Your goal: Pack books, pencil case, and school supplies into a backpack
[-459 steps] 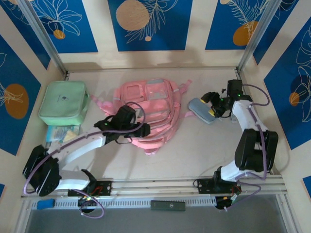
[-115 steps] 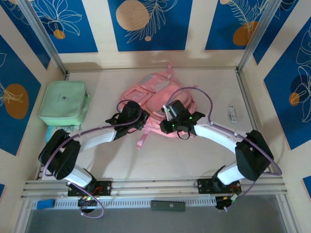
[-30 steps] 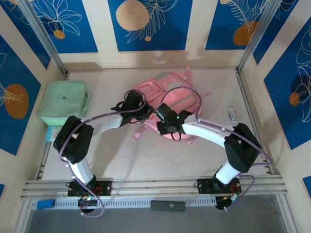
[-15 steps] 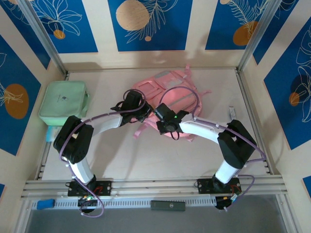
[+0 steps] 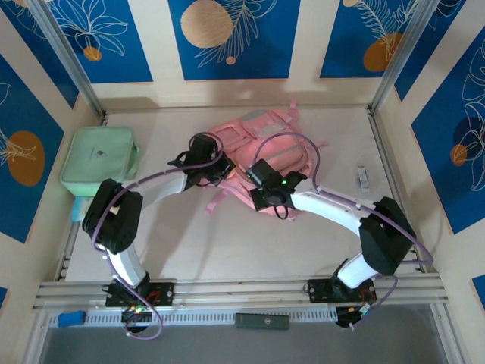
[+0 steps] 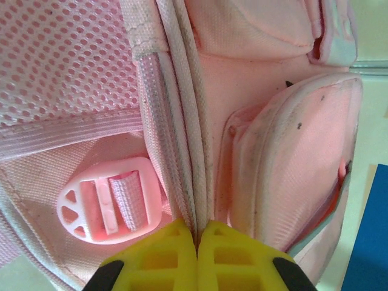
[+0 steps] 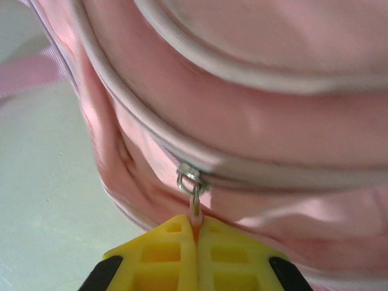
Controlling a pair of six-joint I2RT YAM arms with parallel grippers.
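Note:
The pink backpack (image 5: 261, 144) lies at the table's middle back, with both arms reaching onto it. My left gripper (image 6: 197, 233) is shut on a piped fabric seam of the backpack (image 6: 182, 121), beside a pink strap buckle (image 6: 109, 197). My right gripper (image 7: 197, 227) is shut on the pink zipper pull (image 7: 195, 209), which hangs from a metal slider (image 7: 191, 177) on the backpack's zipper line. In the top view the left gripper (image 5: 214, 171) sits at the bag's left edge and the right gripper (image 5: 258, 176) at its near edge. Books and pencil case are out of view.
A mint green square bag (image 5: 100, 159) lies at the far left, with a light blue item (image 5: 76, 206) just below it. A small white object (image 5: 362, 179) rests by the right rail. Bare table spreads in front of the backpack.
Over the last second the backpack shifted a little and the right arm's elbow swung outward to the right. Both grippers keep their hold on the bag.

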